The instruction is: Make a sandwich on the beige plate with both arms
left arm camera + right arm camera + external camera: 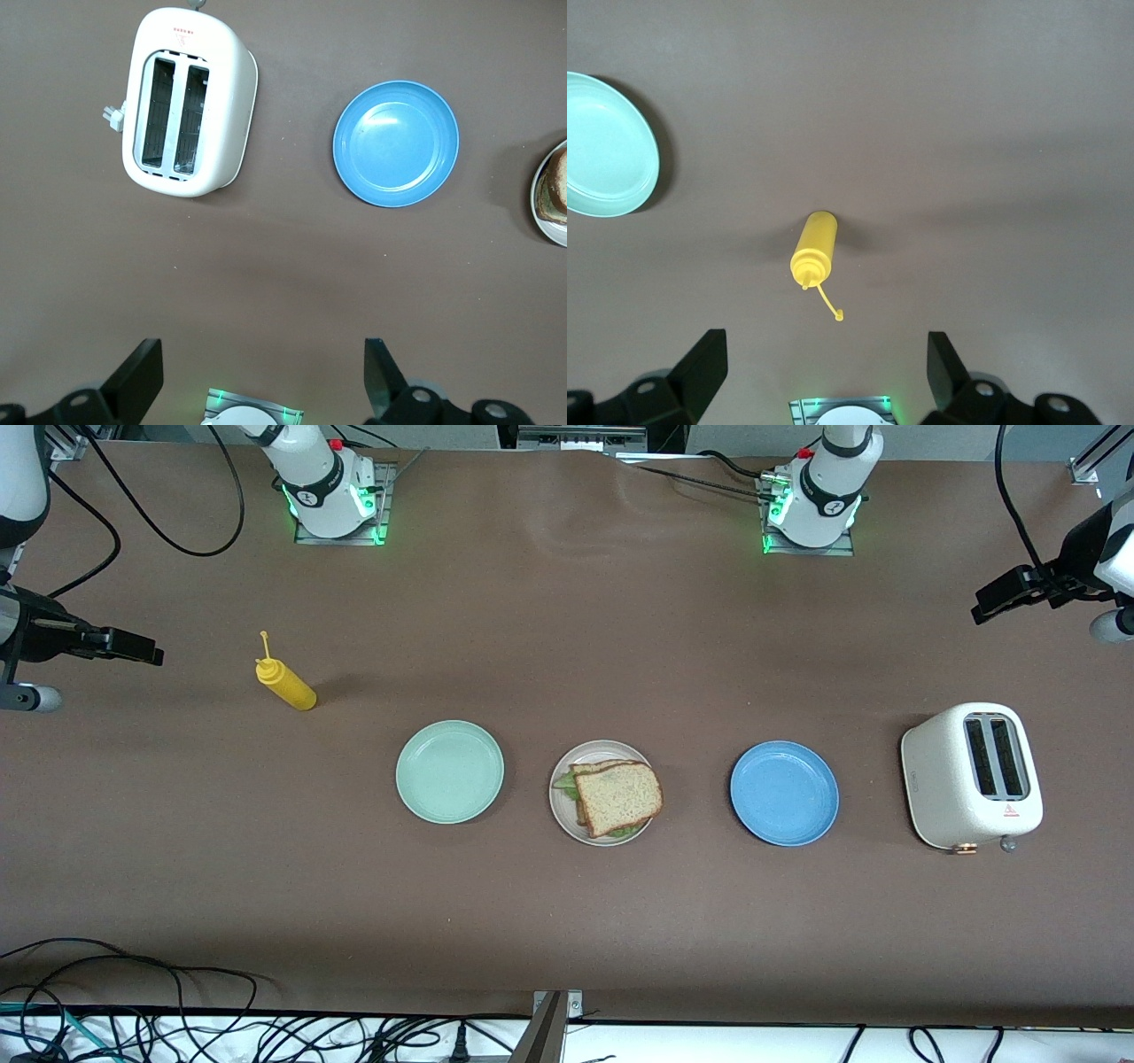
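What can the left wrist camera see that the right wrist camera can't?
Only the left wrist view shows the white toaster, the blue plate and, cut off at the picture's edge, the beige plate with the sandwich on it. Only the right wrist view shows the yellow squeeze bottle standing upright and the mint green plate, which has nothing on it. Both show the brown table from above and an open, empty gripper: the left gripper in one, the right gripper in the other.

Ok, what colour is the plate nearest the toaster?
Blue; the blue plate shows best in the left wrist view, beside the toaster.
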